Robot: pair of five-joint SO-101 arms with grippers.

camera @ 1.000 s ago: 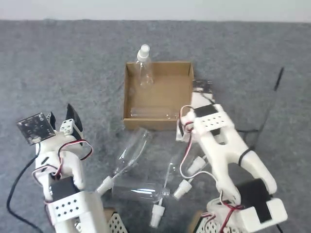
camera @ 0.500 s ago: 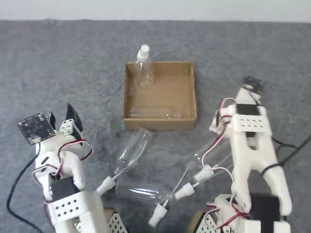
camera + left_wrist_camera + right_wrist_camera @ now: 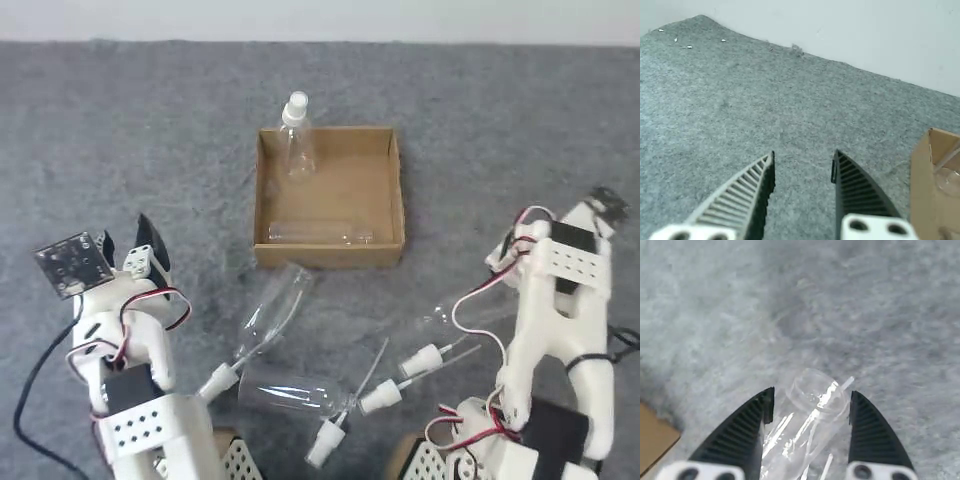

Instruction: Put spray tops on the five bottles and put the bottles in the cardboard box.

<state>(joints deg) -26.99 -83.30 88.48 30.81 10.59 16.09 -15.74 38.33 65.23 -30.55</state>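
**Right claw partly closed around a fallen bottle, left claw idle and open**

The right arm [image 3: 560, 285] stands tall at the right side of the tabletop [image 3: 130, 120], well clear of the cardboard box [image 3: 396, 190]. Seen from its wrist, the right claw [image 3: 813, 392] is partly closed, its fingers a little apart. The round base of a clear bottle [image 3: 815, 407] shows between them, but I cannot tell whether either finger touches it. From above, this clear bottle [image 3: 450, 315] lies on the grey felt beside the arm. Its base end is hidden behind the arm and wires, and its other end [image 3: 420, 358] points to the left.

The left arm [image 3: 130, 350] is folded low at the left, well apart from the box. The left claw [image 3: 122, 232] is raised off the felt and released, its ribbed fingers [image 3: 752, 192] parted around bare felt. Its wrist camera catches one corner of the box at the frame's edge.

Inside the box, an upright bottle [image 3: 298, 150] with a white top stands at the far wall. A flat bottle [image 3: 315, 233] lies along the near wall, its neck end hard to make out.

In front of the box lie a slanted bottle [image 3: 275, 305] and a crosswise bottle [image 3: 290, 392]. Their clear outlines are difficult to trace. Another spray top [image 3: 380, 398] lies near them, and I cannot tell whether it is joined to a bottle.
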